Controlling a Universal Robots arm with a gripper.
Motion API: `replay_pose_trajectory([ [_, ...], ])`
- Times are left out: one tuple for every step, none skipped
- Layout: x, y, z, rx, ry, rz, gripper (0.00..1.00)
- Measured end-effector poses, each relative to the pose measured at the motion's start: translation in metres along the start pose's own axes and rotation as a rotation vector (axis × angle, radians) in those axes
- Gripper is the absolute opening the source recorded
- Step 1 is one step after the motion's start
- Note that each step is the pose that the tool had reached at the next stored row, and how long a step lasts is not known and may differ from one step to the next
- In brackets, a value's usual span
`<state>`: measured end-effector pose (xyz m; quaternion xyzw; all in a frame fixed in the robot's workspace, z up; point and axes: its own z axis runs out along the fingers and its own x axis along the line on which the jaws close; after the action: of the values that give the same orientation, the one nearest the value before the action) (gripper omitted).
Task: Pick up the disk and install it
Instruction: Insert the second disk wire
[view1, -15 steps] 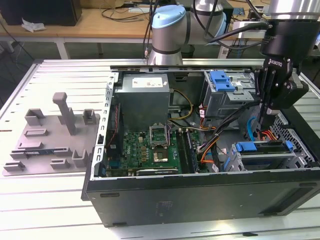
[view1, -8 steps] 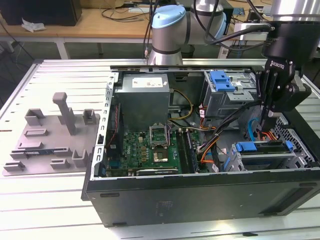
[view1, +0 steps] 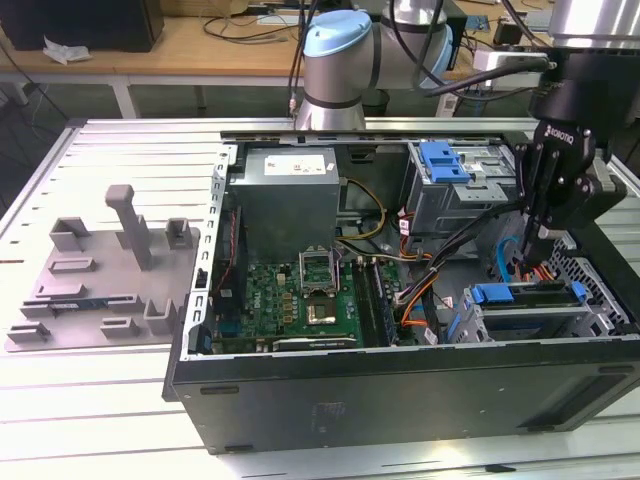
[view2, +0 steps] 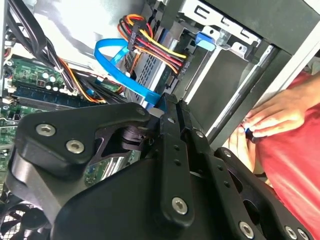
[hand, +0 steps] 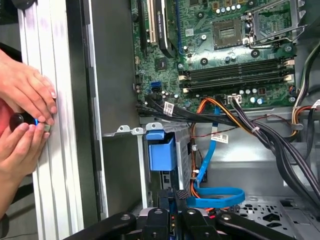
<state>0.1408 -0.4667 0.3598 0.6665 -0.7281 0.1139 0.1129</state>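
Disk (view1: 530, 296) seated in cage (view1: 520, 325) — snug.

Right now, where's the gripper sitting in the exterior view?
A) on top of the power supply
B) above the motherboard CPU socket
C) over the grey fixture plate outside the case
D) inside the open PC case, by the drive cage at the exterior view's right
D: the gripper hangs inside the open PC case, just above the blue-railed drive cage at the exterior view's right.

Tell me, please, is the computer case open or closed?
Open: the case has no side panel on top, so the motherboard and cables show inside.
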Motion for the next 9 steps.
replay_pose_trajectory([
  [0.0006,-0.0006,0.0002,-0.0003,-0.0048,0.000,0.16],
  [0.0012,-0.0013,0.0004,-0.0007,-0.0101,0.000,0.16],
  [0.0018,-0.0020,0.0006,-0.0011,-0.0155,-0.001,0.16],
  [0.0026,-0.0027,0.0007,-0.0016,-0.0213,-0.001,0.16],
  [0.0033,-0.0033,0.0009,-0.0020,-0.0268,-0.001,0.16],
  [0.0042,-0.0040,0.0012,-0.0025,-0.0339,-0.001,0.16],
  [0.0050,-0.0044,0.0014,-0.0030,-0.0397,-0.002,0.16],
  [0.0065,-0.0049,0.0019,-0.0038,-0.0512,-0.002,0.16],
  [0.0078,-0.0051,0.0023,-0.0043,-0.0610,-0.002,0.16],
])
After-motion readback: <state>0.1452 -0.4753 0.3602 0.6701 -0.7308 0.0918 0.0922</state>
